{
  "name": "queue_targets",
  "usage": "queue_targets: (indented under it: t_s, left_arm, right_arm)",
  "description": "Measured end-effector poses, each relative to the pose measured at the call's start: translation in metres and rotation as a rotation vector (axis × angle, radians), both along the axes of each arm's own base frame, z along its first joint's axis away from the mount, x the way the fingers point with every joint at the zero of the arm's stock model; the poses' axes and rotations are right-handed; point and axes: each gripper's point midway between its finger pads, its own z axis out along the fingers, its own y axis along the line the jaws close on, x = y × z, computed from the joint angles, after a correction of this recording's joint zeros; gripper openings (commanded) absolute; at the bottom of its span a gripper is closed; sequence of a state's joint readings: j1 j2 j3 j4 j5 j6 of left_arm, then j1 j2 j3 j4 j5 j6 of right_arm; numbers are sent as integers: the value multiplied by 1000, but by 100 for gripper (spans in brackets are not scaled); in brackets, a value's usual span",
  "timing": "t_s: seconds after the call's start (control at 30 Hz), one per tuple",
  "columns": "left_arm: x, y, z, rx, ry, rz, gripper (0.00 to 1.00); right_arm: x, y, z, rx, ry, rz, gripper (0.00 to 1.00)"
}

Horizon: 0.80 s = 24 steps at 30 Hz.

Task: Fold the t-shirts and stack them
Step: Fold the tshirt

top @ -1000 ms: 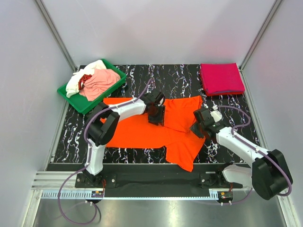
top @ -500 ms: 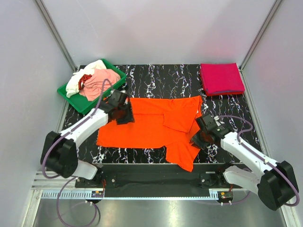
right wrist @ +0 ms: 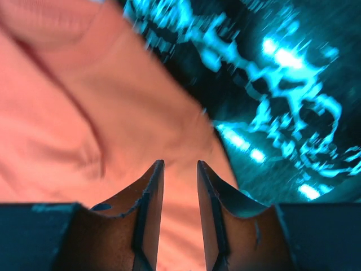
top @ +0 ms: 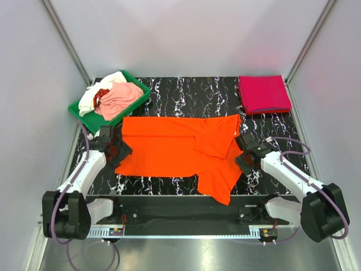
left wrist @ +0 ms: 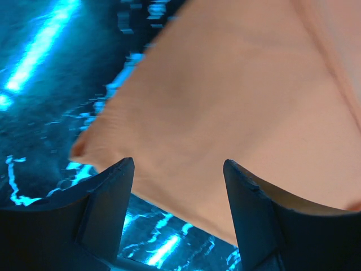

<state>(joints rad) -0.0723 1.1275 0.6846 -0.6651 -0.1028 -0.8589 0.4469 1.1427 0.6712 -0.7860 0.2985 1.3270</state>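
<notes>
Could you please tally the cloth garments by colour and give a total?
Bright orange cloth t-shirt: 1
Magenta-pink folded cloth t-shirt: 1
Pale pink cloth garment in the green plastic tray: 1
White cloth garment, same tray: 1
Red cloth garment, same tray, mostly hidden: 1
Total: 5

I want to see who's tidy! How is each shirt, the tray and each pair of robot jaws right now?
Orange t-shirt: spread on the table, right side partly folded in.
Magenta t-shirt: folded, at the far right corner.
Green tray: holds crumpled shirts, not folded.
Left jaws: wide open, at the orange t-shirt's left edge.
Right jaws: open a little, at its right edge.
</notes>
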Motion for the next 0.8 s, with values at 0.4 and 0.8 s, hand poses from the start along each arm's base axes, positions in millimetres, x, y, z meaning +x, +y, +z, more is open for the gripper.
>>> queue_targets:
  t_s: [0.4,0.8]
  left_arm:
    - [-25,27,-42,-34,145,160,69]
    - [-20,35,-30,5,70,173,70]
  right_arm:
    - [5,-33,-18,-56,13,-69,36]
    - [12,-32,-40,-69,54,-52,0]
